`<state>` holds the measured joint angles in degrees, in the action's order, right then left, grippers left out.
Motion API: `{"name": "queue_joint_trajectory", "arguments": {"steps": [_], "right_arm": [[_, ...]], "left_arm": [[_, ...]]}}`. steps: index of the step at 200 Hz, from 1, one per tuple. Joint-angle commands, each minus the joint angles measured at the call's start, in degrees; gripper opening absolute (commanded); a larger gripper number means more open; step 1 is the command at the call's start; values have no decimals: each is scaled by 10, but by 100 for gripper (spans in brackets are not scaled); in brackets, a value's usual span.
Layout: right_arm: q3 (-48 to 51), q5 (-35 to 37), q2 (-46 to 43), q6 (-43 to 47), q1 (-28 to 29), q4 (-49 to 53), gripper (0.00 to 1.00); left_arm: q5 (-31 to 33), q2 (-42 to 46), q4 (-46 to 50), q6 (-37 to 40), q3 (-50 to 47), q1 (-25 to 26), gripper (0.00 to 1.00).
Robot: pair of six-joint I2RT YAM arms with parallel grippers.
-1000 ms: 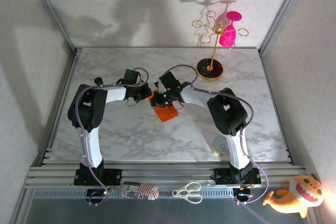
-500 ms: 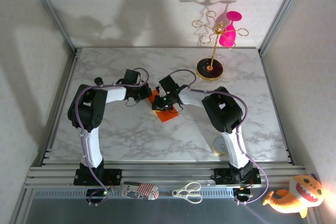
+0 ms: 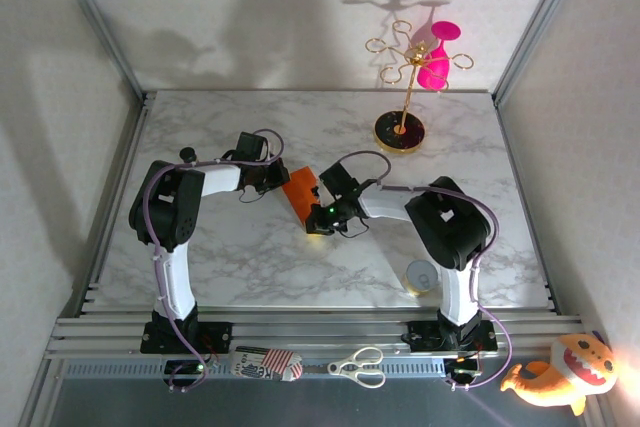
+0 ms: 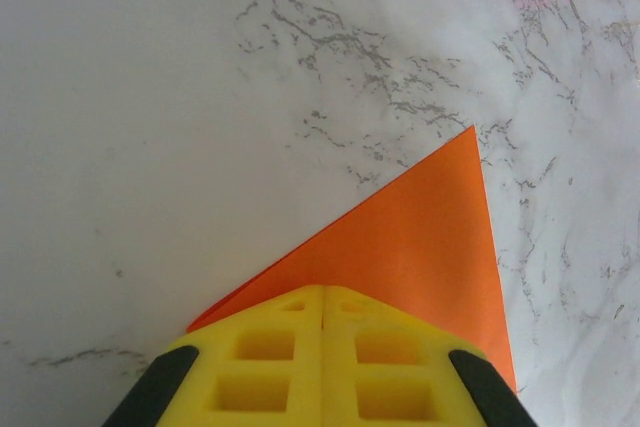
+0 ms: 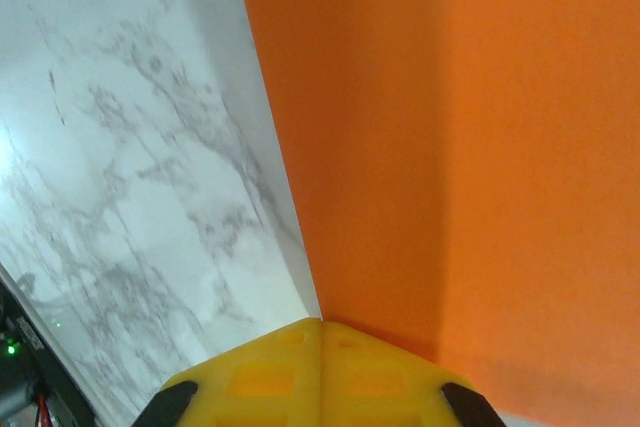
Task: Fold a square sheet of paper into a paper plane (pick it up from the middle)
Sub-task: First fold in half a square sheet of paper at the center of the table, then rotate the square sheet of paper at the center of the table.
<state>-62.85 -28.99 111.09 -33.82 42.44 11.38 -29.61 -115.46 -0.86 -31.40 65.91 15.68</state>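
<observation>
The orange square sheet of paper lies folded flat on the marble table between the two arms. In the left wrist view it runs out to a sharp point. My left gripper is shut, its yellow tips resting on the paper's wide end. My right gripper is also shut, and its tips sit at the paper's near edge. A lengthwise crease crosses the paper in the right wrist view.
A gold stand on a black round base holds a pink glass at the back right. A tape roll lies by the right arm's base. Scissors and an orange plush toy lie beyond the near edge.
My right gripper slid from on top of the paper toward the near right, to the paper's near edge. The paper's lower flap now lies flat. The left arm stayed still.
</observation>
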Motion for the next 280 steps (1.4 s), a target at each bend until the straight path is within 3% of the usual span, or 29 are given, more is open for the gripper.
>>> {"name": "queue_joint_trajectory", "arguments": {"steps": [1,58,72,118,167,189,242,280], "right_arm": [[30,-8,-9,12,13,70,0],[-16,70,-84,13,-1,-2,0],[-23,111,-83,25,-16,-12,7],[-120,159,21,87,-24,31,17],[-212,168,118,95,-24,51,25],[-203,181,131,53,-24,34,25],[-87,271,85,-169,-24,-13,25],[-63,279,25,-206,-24,-30,29]], "left_arm": [[46,-26,53,20,-1,-3,3],[-18,10,64,57,49,3,15],[-29,29,63,54,61,3,20],[79,115,44,-19,18,-16,35],[104,185,4,-89,-61,-26,51],[96,194,-6,-105,-77,-26,55],[48,158,-19,-116,-76,-12,59],[5,127,-33,-126,-58,8,62]]}}
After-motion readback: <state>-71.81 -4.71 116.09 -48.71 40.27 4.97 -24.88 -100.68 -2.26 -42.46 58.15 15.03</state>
